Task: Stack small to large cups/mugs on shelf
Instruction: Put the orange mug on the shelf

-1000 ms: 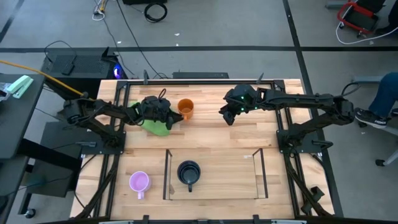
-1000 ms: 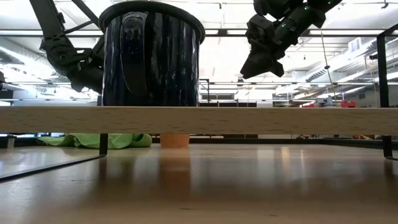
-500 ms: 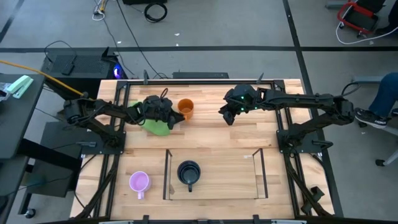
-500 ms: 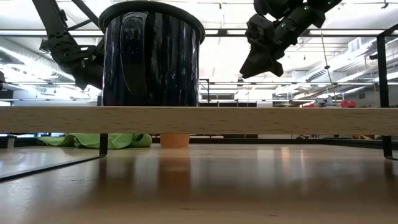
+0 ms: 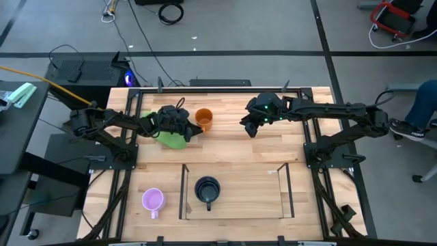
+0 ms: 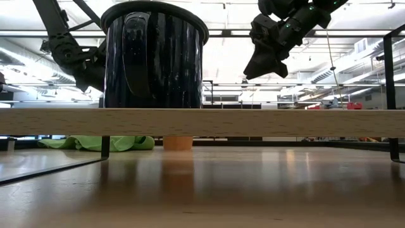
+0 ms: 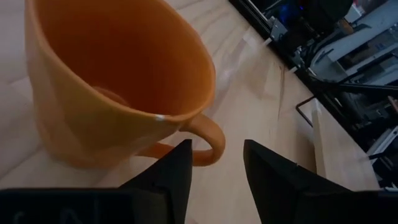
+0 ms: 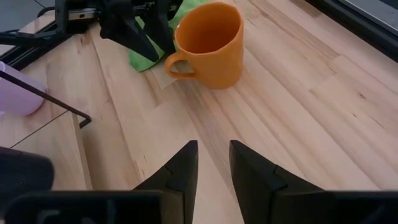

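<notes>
The orange mug (image 5: pixel 203 118) stands upright on the table at the far middle, its handle (image 7: pixel 208 140) toward my left gripper. My left gripper (image 5: pixel 188 130) is open beside it, its fingertips (image 7: pixel 180 163) on either side of the handle's line, just short of it, touching nothing. The black mug (image 5: pixel 207 190) stands on the shelf's wooden floor (image 6: pixel 266 121). The light purple mug (image 5: pixel 152 199) stands on the table left of the shelf (image 5: pixel 283 195). My right gripper (image 5: pixel 248 127) hangs open and empty above the table, right of the orange mug (image 8: pixel 211 46).
A crumpled green cloth (image 5: pixel 171 139) lies under my left gripper, next to the orange mug. The shelf's black metal side frames (image 5: pixel 184 191) stand at the near middle. Bare wood lies between the two grippers and right of the black mug inside the shelf.
My left gripper has shifted slightly by the orange mug. The mugs and my right gripper have kept still.
</notes>
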`<state>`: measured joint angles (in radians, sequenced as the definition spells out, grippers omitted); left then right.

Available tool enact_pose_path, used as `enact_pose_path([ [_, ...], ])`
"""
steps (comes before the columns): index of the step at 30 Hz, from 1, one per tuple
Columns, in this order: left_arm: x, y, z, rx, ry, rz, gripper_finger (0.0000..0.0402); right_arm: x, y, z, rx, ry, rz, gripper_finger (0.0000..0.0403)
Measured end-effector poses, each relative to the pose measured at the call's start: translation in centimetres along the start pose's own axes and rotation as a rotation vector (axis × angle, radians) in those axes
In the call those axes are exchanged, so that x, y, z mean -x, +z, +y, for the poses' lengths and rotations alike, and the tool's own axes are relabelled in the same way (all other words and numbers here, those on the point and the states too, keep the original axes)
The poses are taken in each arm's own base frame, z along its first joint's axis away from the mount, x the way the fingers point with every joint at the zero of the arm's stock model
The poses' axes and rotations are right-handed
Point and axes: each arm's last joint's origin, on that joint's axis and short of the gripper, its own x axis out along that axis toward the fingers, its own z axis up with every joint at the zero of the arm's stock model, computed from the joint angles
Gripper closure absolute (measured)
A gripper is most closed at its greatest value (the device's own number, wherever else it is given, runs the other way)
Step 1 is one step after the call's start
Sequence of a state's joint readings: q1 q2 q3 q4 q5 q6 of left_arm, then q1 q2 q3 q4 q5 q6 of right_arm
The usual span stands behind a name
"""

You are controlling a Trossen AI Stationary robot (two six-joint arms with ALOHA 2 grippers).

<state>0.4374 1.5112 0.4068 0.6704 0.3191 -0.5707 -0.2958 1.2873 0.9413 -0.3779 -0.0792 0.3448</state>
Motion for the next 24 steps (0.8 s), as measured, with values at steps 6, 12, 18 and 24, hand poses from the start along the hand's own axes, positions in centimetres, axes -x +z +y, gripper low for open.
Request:
enact_pose_path([
  [6,-1.4,-0.5,0.5,0.032,0.013,0.044,0.0246,0.0,0.1,0.0,0.0,0.003,-0.007,0.0304],
  [12,-3.1,0.4,0.1,0.026,-0.058,0.075,0.0244,0.0,0.1,0.0,0.0,0.003,-0.008,0.0304],
  [18,-3.4,0.9,-0.1,0.022,-0.068,0.067,0.0245,0.0,0.1,0.0,0.002,0.003,-0.008,0.0304],
  [24,-3.4,0.9,-0.1,0.028,-0.066,0.066,0.0248,0.0,0.1,0.0,0.005,0.003,-0.006,0.0304],
])
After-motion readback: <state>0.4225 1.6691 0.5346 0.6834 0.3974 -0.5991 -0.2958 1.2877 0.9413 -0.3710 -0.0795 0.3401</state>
